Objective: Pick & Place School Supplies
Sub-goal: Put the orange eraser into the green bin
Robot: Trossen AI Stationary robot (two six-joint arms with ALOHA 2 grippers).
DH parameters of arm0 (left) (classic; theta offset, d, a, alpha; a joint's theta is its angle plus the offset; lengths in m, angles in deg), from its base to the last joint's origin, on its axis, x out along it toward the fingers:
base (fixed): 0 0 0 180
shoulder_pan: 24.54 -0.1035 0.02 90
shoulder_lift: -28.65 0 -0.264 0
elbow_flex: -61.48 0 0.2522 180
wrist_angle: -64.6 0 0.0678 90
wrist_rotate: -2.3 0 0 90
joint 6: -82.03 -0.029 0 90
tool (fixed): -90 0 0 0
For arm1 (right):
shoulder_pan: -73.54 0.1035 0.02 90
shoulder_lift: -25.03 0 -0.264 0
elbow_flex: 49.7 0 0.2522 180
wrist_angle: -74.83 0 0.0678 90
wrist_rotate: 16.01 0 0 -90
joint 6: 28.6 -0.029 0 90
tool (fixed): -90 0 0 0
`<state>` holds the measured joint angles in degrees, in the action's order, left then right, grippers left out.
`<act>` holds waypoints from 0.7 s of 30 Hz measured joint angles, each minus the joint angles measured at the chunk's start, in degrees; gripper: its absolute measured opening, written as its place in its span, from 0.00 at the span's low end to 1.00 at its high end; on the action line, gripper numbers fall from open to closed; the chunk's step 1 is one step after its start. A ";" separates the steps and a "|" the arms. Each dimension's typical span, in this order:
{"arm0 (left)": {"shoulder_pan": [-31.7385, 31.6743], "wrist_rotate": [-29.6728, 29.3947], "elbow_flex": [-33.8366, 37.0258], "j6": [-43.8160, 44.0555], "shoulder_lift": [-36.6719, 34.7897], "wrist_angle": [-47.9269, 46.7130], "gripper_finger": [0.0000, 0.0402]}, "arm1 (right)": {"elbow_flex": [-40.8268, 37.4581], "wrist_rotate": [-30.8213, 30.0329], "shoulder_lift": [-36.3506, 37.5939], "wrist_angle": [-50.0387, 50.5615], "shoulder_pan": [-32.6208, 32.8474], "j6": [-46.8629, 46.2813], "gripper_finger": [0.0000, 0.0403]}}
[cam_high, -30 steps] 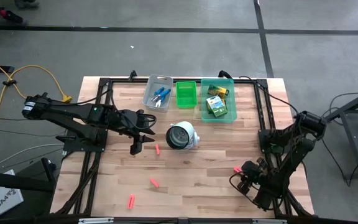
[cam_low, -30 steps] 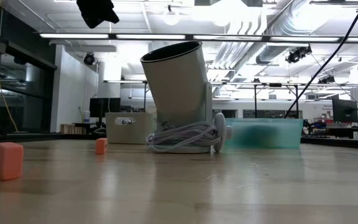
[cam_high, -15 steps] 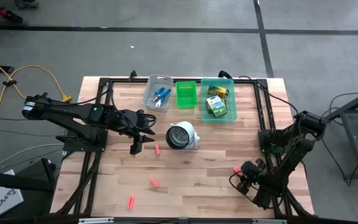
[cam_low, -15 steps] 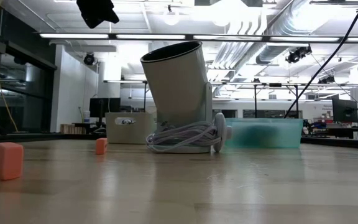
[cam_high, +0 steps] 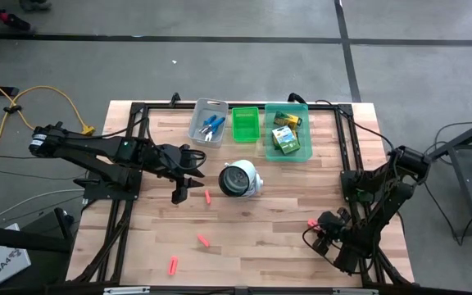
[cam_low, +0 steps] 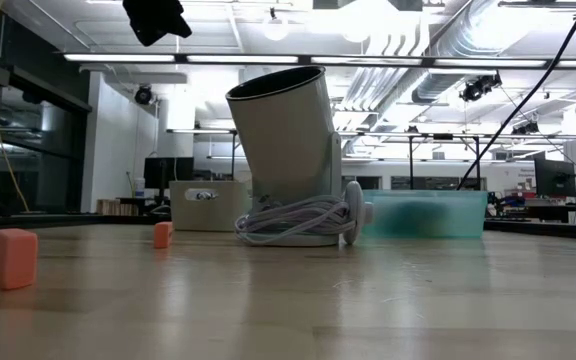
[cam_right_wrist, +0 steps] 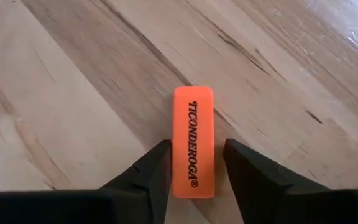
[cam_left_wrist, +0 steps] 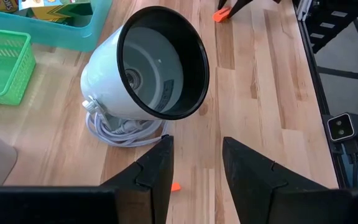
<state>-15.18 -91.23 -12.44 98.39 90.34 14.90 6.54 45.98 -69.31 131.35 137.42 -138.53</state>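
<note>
My overhead camera looked straight down on the whole table (cam_high: 244, 229); my low one sat at tabletop height, facing the white lamp (cam_low: 293, 160), which my left wrist view shared closely. My right wrist hung very near an eraser (cam_right_wrist: 193, 140), perhaps touching.

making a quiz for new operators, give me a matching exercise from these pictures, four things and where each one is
Things:
1. scissors
2. crayon boxes
3. eraser
4. round white lamp

Places:
A. teal bin
B. between the right gripper's open fingers
C. grey bin
D. mid-table, just ahead of the left gripper

Pairs: 1-C, 2-A, 3-B, 4-D
</note>
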 joint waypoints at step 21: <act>0.00 0.01 0.00 -0.02 0.00 0.00 0.33 | -0.21 -1.34 -0.01 -1.67 0.00 -1.24 0.18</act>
<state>-15.18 -91.22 -12.44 98.37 90.34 14.90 6.33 44.64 -69.32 129.68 137.42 -139.77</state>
